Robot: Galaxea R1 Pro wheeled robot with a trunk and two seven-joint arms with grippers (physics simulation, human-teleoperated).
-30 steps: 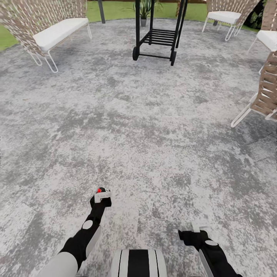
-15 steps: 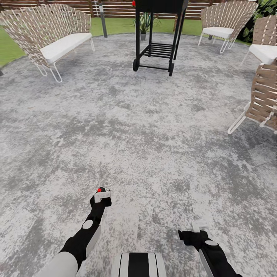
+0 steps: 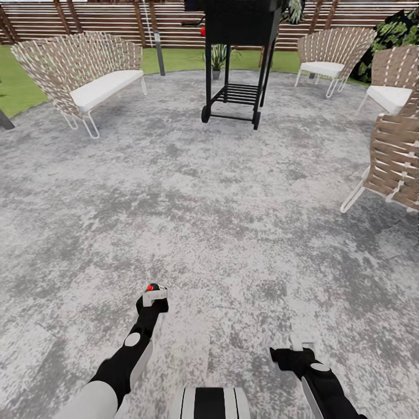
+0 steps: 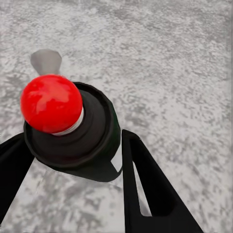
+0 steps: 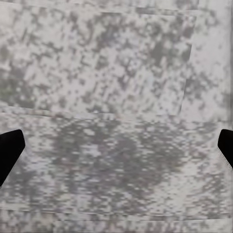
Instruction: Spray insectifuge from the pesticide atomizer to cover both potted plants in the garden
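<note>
- Head view: the left hand (image 3: 152,298) grips the pesticide atomizer (image 3: 150,288) over the paved patch (image 3: 233,203), well short of the black grill cart (image 3: 235,70).
- Left wrist view: black fingers (image 4: 145,184) clamp the red-topped atomizer.
- Right wrist view: the right hand (image 5: 116,145) is spread wide above paving.

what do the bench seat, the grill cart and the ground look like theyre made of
Bench: woven tan strapping on a thin white metal-looking frame, white cushion, probably fabric. Grill cart: matte black, likely painted metal, with slatted shelf. Paved ground: mottled grey, stone or concrete by its look.
</note>
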